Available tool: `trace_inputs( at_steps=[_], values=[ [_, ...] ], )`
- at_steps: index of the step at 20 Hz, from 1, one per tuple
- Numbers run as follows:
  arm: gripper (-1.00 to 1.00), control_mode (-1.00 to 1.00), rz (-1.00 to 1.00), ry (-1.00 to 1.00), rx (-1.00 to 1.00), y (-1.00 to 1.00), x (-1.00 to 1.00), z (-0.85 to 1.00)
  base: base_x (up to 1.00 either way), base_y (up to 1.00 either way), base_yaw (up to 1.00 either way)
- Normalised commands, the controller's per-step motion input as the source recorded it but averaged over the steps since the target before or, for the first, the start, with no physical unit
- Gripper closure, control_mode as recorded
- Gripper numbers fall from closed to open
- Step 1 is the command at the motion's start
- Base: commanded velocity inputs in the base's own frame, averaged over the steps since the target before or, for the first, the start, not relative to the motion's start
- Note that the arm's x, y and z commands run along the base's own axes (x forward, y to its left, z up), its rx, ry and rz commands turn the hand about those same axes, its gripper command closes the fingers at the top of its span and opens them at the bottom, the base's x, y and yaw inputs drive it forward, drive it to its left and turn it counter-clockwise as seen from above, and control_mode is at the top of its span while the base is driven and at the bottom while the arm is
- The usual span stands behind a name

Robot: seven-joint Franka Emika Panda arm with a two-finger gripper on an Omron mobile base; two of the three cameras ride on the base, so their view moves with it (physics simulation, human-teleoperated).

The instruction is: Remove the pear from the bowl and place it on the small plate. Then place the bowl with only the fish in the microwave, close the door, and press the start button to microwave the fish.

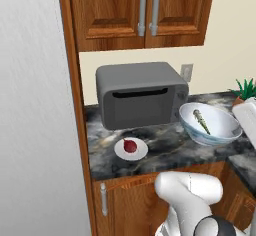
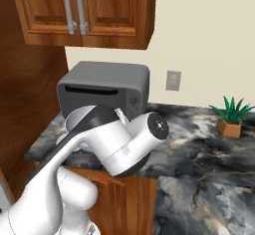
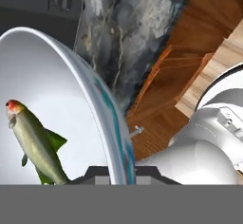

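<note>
**Inspector:** Dark red pear (image 1: 130, 145) sits on the small plate (image 1: 122, 153), on the marbled tabletop (image 1: 165, 147) in front of the dark grey boxy appliance (image 1: 140, 94). That part of the task reads as done. What of the bowl?

**Assessor:** Bowl (image 1: 210, 125) is to the right of the plate, tilted, and appears raised off the tabletop, with only the fish (image 1: 202, 121) inside. In the hand view the gripper (image 3: 119, 173) has its fingers drawn nearly together, pinching the bowl's rim, which passes straight between them. The fish lies against the inner wall, head uppermost in that view.

**Inspector:** Microwave and its door?

**Assessor:** Visible from here, with the door shut. The grey appliance on the tabletop is the target, and the potted plant (image 2: 230, 117) further right is irrelevant.

**Inspector:** Recommendation for the carry?

**Assessor:** My judgement: the rim pinch is narrow, so the bowl could pivot or slip. Level the bowl before travelling so the fish does not slide toward the low edge. Move slowly, keep the bowl clear of the plate holding the pear, and avoid abrupt wrist rotation. Enter the microwave cavity bowl-first and low, releasing only once the base is fully supported.
</note>
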Motion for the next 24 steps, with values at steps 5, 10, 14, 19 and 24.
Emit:
trace_inputs(
  at_steps=[5,10,14,19,24],
  values=[
    [1.0,1.0,0.0,0.0,0.0,0.0,0.0,0.0,-0.99,0.78,-0.07],
    [1.0,1.0,0.0,0.0,0.0,0.0,0.0,0.0,-0.92,0.73,-0.02],
    [1.0,1.0,0.0,0.0,0.0,0.0,0.0,0.0,-0.97,0.76,0.0],
    [1.0,1.0,0.0,0.0,0.0,0.0,0.0,0.0,-0.37,1.0,0.05],
    [1.0,1.0,0.0,0.0,0.0,0.0,0.0,0.0,-0.08,1.0,0.05]
  ],
)
